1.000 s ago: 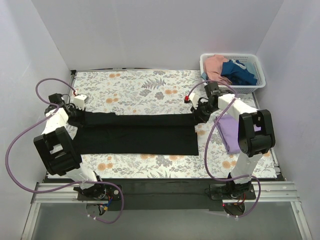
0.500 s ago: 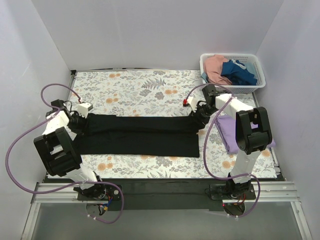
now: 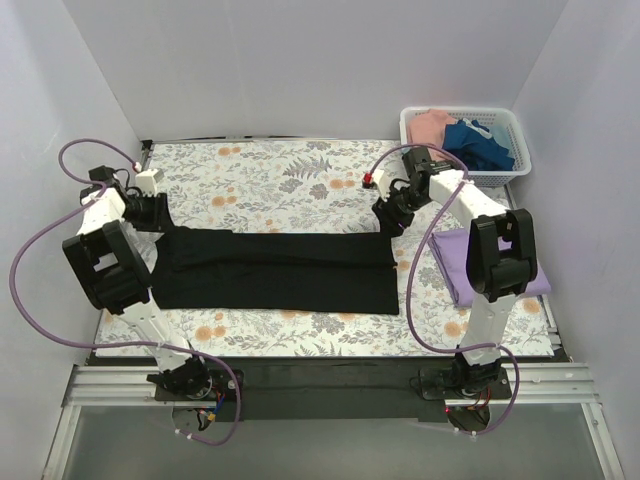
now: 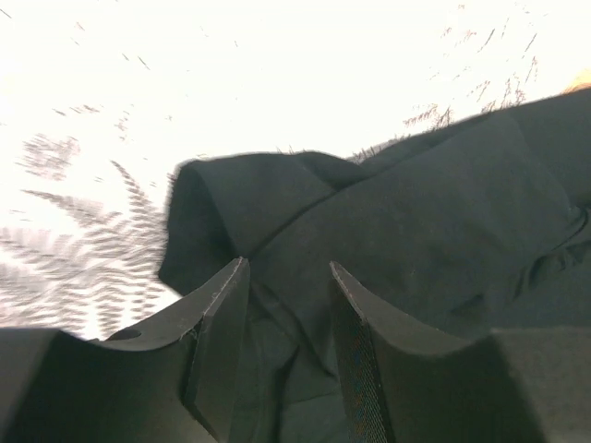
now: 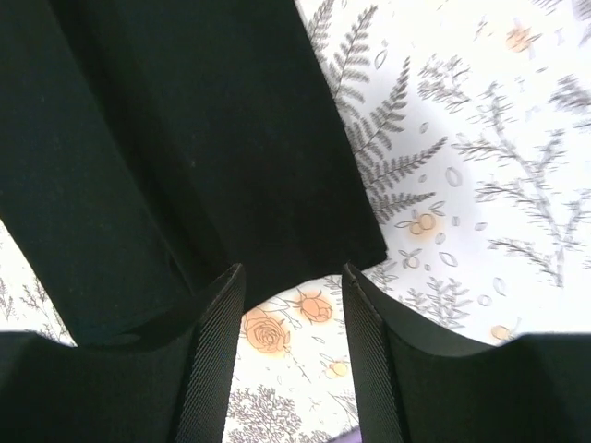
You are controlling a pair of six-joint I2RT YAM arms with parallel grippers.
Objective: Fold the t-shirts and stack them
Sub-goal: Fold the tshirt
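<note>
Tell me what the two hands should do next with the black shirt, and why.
Probably lower the left hand onto the left end of the black t-shirt and grip it, ready to fold it across. It and the right hand are open and hold nothing, and the shirt lies as a long narrow strip, far longer than the folded lavender t-shirt.

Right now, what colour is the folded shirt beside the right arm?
The shirt is lavender purple; top external view shows it best.
</note>
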